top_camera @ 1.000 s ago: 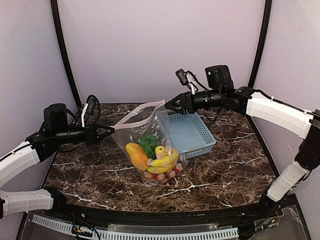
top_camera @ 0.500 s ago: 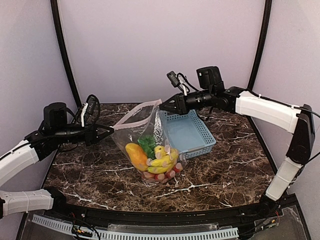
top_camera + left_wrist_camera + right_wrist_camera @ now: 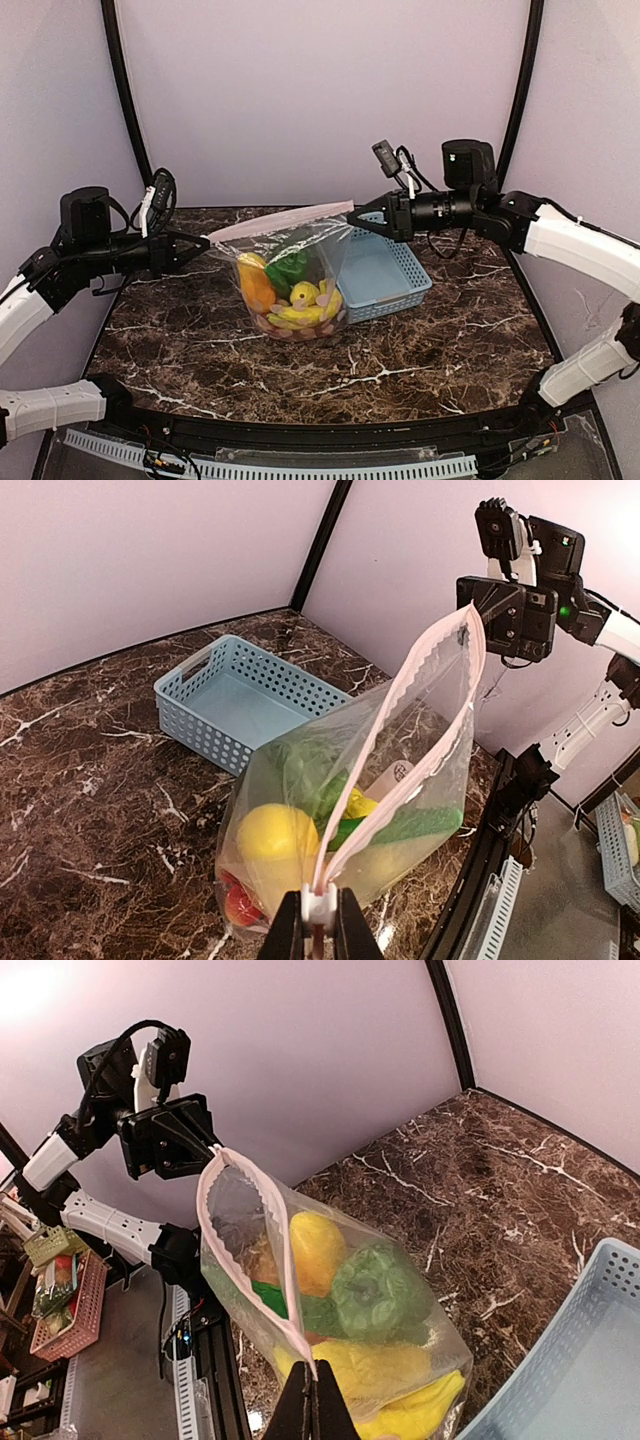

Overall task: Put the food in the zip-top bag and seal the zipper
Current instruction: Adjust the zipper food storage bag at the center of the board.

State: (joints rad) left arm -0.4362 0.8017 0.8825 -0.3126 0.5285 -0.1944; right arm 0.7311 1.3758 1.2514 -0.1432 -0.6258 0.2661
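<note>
- The left gripper (image 3: 314, 910) was clenched; in its wrist view its two fingers pinched one end of the zipper (image 3: 281, 220) between them; in the top view it reached in from the left, level with the mouth of the bag.
- The right gripper (image 3: 312, 1388) was likewise clamped tight, its jaws pressed together on the opposite end of that pinkish strip; in the top view it came in from the right, above the far left corner of the basket (image 3: 390, 265).
- Between the two grippers the zipper ran stretched in a nearly straight line, a little higher at the right end; in both wrist views its two halves stood apart along the middle, so the mouth was not sealed.
- The zip-top bag (image 3: 322, 262) hung below that line, clear and sagging; we could not tell whether its bottom touched the table (image 3: 450, 340) or hung just above it.
- The food sat inside the bag at the bottom: the orange piece (image 3: 255, 290) on the left; a green vegetable (image 3: 287, 268) above the middle; the bananas (image 3: 298, 316) low and in front; small red fruits (image 3: 290, 330) beneath them.
- The light-blue basket stood on the dark marbled table just right of the bag; the bag's right side overlapped its left wall in the top view.
</note>
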